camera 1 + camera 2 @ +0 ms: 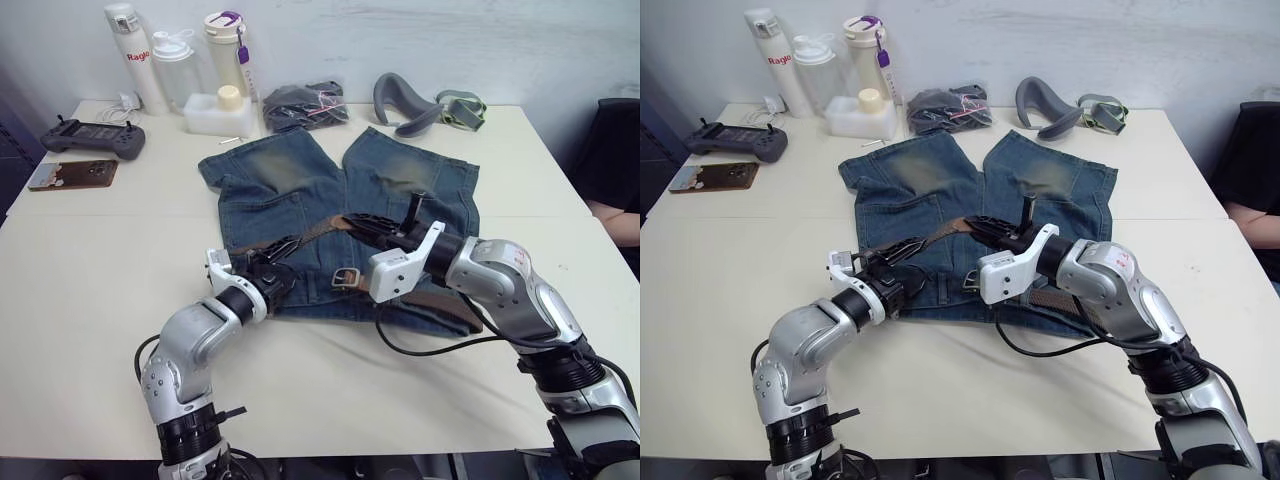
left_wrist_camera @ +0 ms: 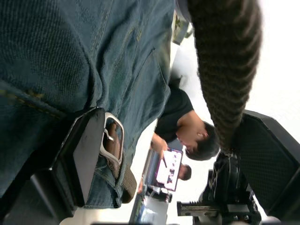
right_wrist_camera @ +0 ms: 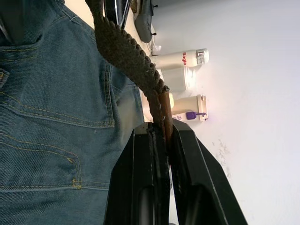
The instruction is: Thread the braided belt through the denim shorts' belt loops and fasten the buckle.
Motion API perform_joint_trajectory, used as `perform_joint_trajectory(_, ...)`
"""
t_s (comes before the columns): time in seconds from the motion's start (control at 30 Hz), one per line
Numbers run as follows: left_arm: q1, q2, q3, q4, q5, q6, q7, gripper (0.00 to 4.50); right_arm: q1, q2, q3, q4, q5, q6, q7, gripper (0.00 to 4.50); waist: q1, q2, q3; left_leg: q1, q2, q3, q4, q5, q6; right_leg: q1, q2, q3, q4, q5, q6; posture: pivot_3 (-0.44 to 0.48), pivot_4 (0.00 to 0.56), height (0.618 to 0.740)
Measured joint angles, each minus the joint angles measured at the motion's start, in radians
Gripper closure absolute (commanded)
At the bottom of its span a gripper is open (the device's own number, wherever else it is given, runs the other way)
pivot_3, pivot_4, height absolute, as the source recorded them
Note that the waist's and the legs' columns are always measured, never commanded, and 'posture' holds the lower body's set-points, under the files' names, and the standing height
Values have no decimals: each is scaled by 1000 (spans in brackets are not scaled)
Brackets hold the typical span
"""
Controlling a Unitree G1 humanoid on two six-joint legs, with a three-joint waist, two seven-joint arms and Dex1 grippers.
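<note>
Nearest you, the left gripper (image 1: 283,262) sits at the near left edge of the denim shorts (image 1: 290,185), its fingers spread wide: in its wrist view one finger (image 2: 86,150) hovers over the denim beside the silver buckle (image 2: 114,136), and the other stands apart past the braid without pinching it. Your right gripper (image 3: 164,136) is clamped narrow on the braided belt (image 3: 124,49), gripping the tan leather end where the weave finishes. From that grip the belt runs left across the seat of the shorts toward the left gripper, lifted well off the cloth. The buckle (image 1: 345,277) lies near the waistband at the near edge, between the two grippers, and more strap continues right along the waistband beneath the right arm. The shorts lie flat in the middle of the desk (image 1: 90,260), legs pointing away from you.

Expect the braid to be soft, floppy and a little stretchy; it will sag and twist if you hold it far from the tip. The leather end is stiffer and smooth, so keep your hold there to steer it into the belt loops, which I cannot pick out clearly. The denim is limp and will bunch when dragged, so pin the waistband with the left gripper as you feed.
</note>
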Motion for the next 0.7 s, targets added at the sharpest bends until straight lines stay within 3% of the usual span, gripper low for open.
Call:
perform_joint_trajectory(0.33,-66,369,63,401,2,382,-489,60,14,9,1,-15,-5,5,0,4500,-4,0,0,0,0,0,-9,2,-4,-5,-1,-1,1,-1,-2,0,150,740)
perform_joint_trajectory(0.43,-67,492,29,494,3,463,-649,60,14,10,1,-14,-5,7,0,4500,-4,0,0,0,1,0,-11,2,-5,-7,-3,-2,1,-2,-3,0,150,740)
perform_joint_trajectory(0.7,-63,717,-94,613,3,574,-984,60,15,11,1,-14,-5,17,0,4500,-6,0,0,-4,3,2,-13,2,-5,-14,-8,-1,3,-2,-4,0,150,740)
